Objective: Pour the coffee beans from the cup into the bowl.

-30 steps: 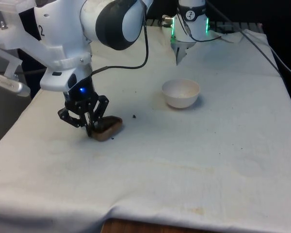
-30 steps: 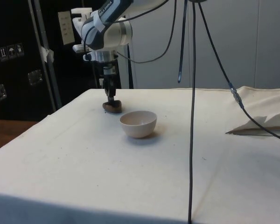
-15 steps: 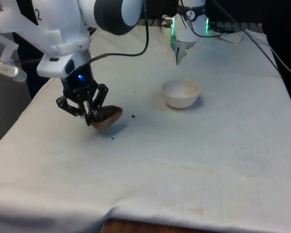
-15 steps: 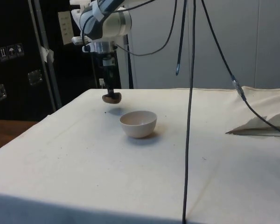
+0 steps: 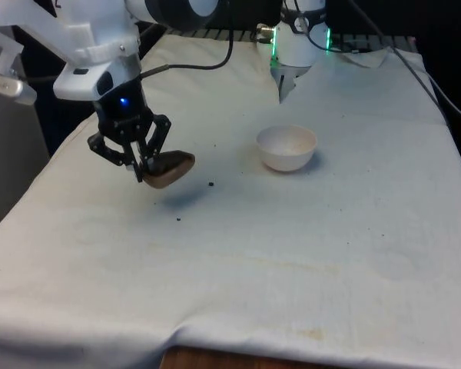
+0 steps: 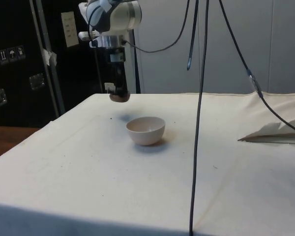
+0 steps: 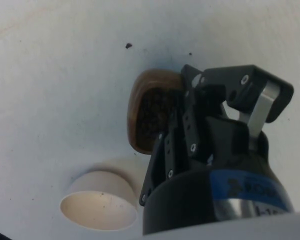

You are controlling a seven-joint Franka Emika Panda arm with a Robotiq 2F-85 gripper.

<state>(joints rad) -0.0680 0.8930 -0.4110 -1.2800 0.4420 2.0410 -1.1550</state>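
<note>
While the gripper [image 5: 142, 171] holds the brown cup [image 5: 169, 168] of coffee beans [image 7: 154, 120] clamped by its rim clear above the cloth, the carry step is in hand — next, travel toward the white bowl [image 5: 286, 147] at the front view's two o'clock, then tip.

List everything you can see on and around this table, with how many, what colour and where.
cup: one, brown wooden, holding dark coffee beans, lifted off the cloth in the end effector.
bowl: one, white, standing on the cloth to the front view's right of the cup.
loose beans: a few, dark, scattered on the cloth near the cup.
table cloth: one, white, covering the table.
end effector: one, black, shut on the cup's rim.
</note>
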